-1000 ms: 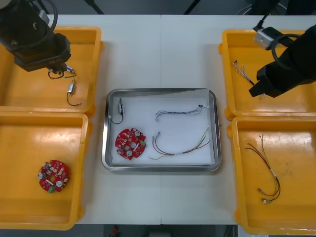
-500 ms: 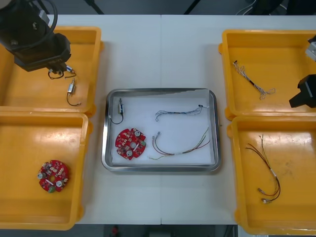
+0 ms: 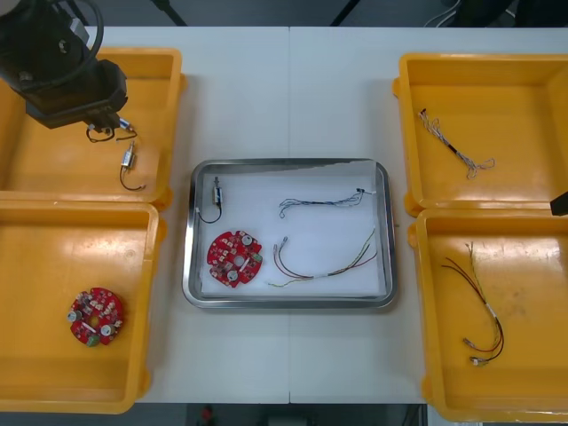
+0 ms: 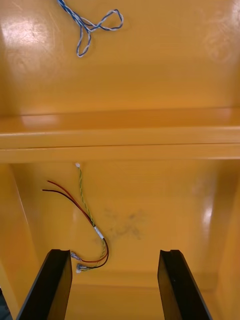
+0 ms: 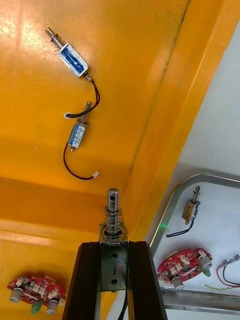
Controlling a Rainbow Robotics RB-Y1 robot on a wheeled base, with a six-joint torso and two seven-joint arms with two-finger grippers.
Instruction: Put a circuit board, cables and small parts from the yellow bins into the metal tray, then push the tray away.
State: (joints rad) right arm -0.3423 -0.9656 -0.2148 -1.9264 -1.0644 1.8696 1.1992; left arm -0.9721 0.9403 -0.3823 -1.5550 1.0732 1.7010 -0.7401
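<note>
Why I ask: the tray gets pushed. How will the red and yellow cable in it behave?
Probably floppy: the red and yellow cable lies in loose curves in the metal tray. Likely light, with thin strands, so it should ride along, perhaps sliding on the white lining. The left hand, over a yellow bin, holds a small metal part.

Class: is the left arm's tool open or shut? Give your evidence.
The left tool is shut on a small metal part: its black fingers clamp it, the pin jutting past them, over a yellow bin.
</note>
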